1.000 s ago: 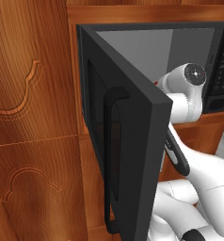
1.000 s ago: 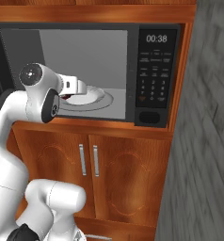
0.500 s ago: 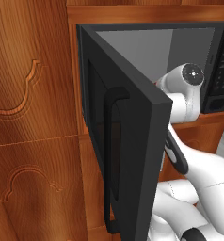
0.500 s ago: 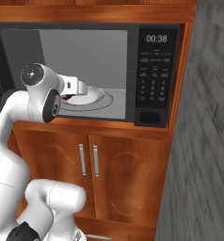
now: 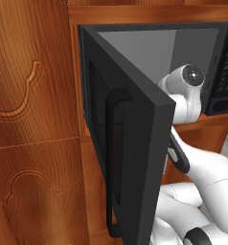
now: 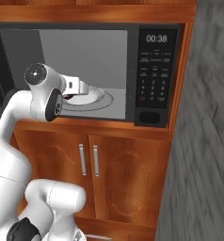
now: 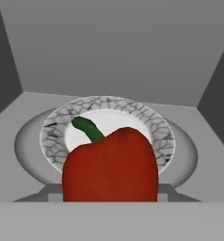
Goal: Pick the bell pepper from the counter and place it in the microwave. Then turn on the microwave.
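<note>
The microwave point(image 6: 156, 28) stands with its black door point(image 5: 135, 143) swung wide open to the left. My arm reaches into the grey cavity. My gripper point(image 6: 81, 92) is shut on the red bell pepper point(image 7: 111, 164), whose green stem points up and away. The pepper hangs just above the near rim of a white plate point(image 7: 149, 124) with a crackled border, which rests on the glass turntable point(image 7: 27, 141). My fingertips show on both sides of the pepper in the hand view. In the right base view a sliver of the bell pepper point(image 6: 68, 97) shows under the hand. The counter is out of view.
The keypad point(image 6: 154, 82) and clock display sit on the microwave's right side. The door's bar handle point(image 5: 111, 167) juts toward the base on the left. Wooden cabinet doors point(image 6: 118, 174) lie below and a grey wall point(image 6: 203, 141) stands at the right.
My arm has edged slightly to the right, deeper into the microwave, with the pepper still in the gripper.
</note>
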You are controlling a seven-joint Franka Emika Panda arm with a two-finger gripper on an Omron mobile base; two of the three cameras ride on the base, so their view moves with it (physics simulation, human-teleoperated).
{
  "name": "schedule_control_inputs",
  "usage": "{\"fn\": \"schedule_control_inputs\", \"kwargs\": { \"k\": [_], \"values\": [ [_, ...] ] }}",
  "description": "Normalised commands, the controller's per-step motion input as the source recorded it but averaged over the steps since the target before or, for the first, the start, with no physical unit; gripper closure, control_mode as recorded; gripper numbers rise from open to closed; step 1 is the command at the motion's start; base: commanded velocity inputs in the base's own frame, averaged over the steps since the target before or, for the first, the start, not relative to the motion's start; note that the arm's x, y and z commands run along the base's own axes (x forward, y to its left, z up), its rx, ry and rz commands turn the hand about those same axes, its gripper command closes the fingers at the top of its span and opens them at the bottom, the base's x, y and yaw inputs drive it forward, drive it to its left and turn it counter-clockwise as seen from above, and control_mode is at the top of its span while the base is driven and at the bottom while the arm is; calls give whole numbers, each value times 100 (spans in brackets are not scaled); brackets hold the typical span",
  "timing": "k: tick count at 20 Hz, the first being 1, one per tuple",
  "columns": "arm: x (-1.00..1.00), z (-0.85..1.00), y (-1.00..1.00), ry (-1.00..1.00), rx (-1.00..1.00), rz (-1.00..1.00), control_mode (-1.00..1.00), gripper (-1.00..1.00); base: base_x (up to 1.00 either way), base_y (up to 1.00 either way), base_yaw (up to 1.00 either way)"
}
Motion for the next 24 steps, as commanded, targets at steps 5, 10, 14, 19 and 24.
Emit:
{"fn": "schedule_control_inputs", "kwargs": {
  "k": [5,10,14,19,24],
  "values": [
    [13,-5,0,0,0,0,-100,100,0,0,0],
    [10,-8,3,0,0,0,-100,100,0,0,0],
    [9,-11,5,0,0,0,-100,100,0,0,0],
    [12,-7,6,0,0,0,-100,100,0,0,0],
    [13,-4,3,0,0,0,-100,100,0,0,0]
  ]
}}
